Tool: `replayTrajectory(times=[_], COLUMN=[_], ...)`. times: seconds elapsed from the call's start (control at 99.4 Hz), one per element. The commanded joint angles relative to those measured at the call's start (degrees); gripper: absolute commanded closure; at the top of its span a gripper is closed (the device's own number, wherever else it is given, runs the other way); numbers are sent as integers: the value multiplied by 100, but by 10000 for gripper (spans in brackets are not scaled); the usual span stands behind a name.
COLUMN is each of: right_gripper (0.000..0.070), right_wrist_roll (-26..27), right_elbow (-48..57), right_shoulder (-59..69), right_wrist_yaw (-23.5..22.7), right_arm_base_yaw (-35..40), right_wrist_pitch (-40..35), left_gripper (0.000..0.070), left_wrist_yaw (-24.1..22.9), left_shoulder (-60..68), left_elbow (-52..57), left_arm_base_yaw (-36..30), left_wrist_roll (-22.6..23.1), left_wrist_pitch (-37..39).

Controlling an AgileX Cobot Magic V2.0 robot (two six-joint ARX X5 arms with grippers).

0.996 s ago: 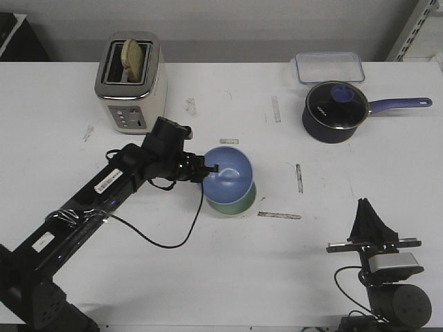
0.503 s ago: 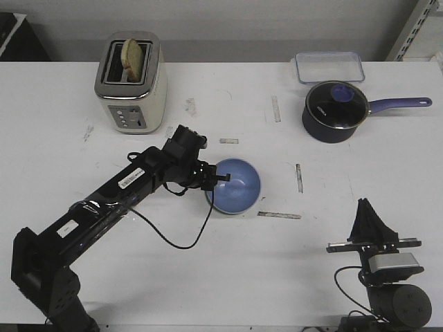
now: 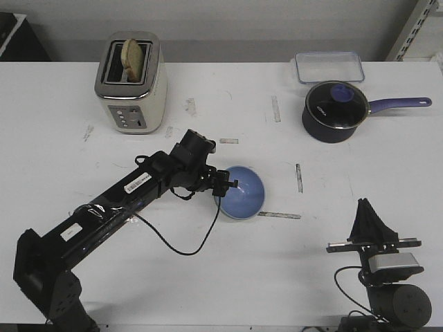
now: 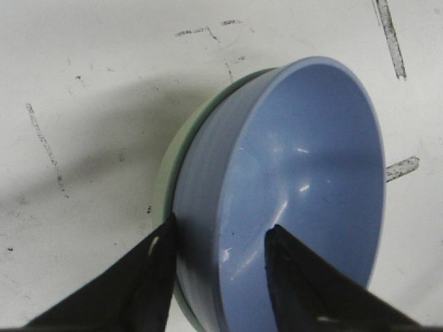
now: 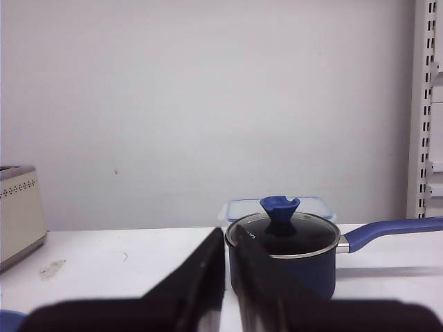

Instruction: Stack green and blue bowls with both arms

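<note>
The light blue bowl (image 3: 246,194) sits nested in the pale green bowl near the table's middle. In the front view the blue bowl hides the green one. In the left wrist view only a thin green rim (image 4: 168,181) shows beside the blue bowl (image 4: 304,173). My left gripper (image 3: 227,184) is part open around the blue bowl's near rim (image 4: 221,232), one finger outside the wall and one inside. My right gripper (image 3: 363,203) rests at the front right, pointing up, shut and empty (image 5: 227,232), far from the bowls.
A toaster (image 3: 130,83) with a bread slice stands at the back left. A dark blue lidded pot (image 3: 334,113) with a long handle and a clear container (image 3: 329,67) are at the back right. Tape marks dot the table. The pot (image 5: 284,256) faces the right wrist.
My left arm has moved right and down with the blue bowl. The green bowl that showed below it a second ago is now covered in the front view. The right arm has not moved.
</note>
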Motion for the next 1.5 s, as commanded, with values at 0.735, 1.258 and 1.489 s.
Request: replayTrajectory(times=[0.735,1.258,1.489], right_gripper=[687,687,687], right_wrist_roll=[70,68,68], right_elbow=[33,33,33], right_shoulder=[-9,-9,-9], right_wrist_yaw=[13,13,13], right_arm_base_yaw=[0,0,0], right_wrist_pitch=[59,61,59], left_gripper=[373,700,699], left_wrist_yaw=[-389,-391,-503], left_shoulder=[-1996,-4391,-5309], left_elbow=[-1512,-4540,-5490], left_arm_base_yaw=[118,1298,1823], left_wrist_roll=[1832,2618,2579], left_wrist_pitch=[1670,4546,5219])
